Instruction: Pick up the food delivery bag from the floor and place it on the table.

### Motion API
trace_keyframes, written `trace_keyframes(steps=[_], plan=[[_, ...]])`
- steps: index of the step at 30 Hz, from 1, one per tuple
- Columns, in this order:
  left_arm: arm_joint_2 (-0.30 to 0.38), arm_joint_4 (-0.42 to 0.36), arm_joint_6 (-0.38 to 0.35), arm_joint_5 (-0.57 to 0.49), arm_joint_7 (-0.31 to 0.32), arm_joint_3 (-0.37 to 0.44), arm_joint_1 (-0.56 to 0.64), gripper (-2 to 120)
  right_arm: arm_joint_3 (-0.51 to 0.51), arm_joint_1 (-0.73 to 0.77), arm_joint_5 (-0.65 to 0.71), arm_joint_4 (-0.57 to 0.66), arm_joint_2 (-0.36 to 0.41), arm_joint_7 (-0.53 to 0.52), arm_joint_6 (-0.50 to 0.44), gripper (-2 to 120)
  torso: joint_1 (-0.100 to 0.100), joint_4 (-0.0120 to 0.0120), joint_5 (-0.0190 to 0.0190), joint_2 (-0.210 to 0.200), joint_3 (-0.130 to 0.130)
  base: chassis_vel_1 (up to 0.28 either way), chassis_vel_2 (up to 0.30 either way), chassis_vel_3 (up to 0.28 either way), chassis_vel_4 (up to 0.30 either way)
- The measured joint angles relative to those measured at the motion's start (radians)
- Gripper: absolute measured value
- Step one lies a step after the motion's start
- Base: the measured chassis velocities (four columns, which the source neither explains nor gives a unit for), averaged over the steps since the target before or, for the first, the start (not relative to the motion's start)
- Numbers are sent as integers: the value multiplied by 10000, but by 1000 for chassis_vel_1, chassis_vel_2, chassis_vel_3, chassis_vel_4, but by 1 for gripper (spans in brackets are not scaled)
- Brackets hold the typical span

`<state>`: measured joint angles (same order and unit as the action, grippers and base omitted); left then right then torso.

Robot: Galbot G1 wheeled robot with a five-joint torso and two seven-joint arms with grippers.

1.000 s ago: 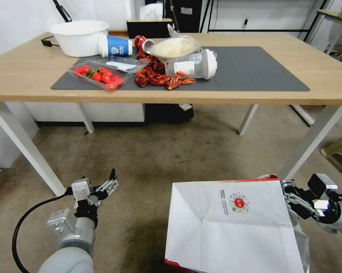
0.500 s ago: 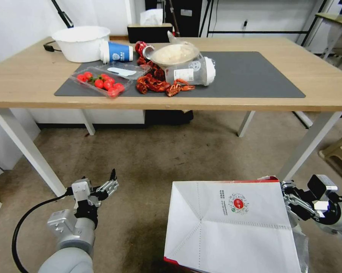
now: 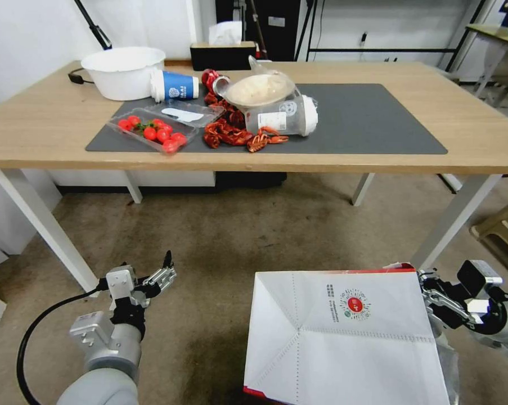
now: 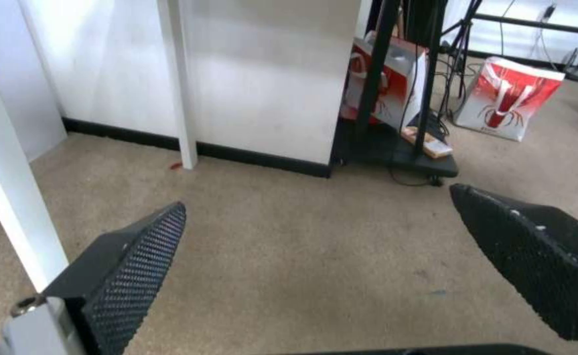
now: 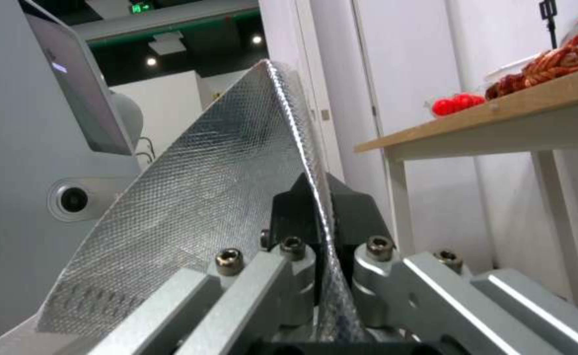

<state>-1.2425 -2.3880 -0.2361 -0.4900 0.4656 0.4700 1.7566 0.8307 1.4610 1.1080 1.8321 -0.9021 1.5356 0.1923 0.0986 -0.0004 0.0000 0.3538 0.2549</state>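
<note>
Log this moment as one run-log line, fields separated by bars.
right gripper: shut on food delivery bag rim, bag off floor | left gripper: open, low over floor | table: bag not placed

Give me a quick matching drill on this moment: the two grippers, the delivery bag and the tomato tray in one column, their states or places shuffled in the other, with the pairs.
Things:
1. left gripper
2. right gripper
3. food delivery bag
4. tomato tray

States or places:
A. on the dark mat, near the table front edge
B. open, holding nothing, over the floor
C. held by its foil-lined edge, in front of the table, lower than the tabletop
D. shut on a silver foil edge

Pairs: 1-B, 2-D, 3-C, 4-A
</note>
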Motion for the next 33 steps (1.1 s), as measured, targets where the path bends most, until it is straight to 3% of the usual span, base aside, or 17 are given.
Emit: trace_keyframes(steps=[33], plan=[[17,-19,20,68,-5,29,-3,100,138,69,-90,181,11,28,-76,0,461,0,0,1336,877,0,0,0,0]])
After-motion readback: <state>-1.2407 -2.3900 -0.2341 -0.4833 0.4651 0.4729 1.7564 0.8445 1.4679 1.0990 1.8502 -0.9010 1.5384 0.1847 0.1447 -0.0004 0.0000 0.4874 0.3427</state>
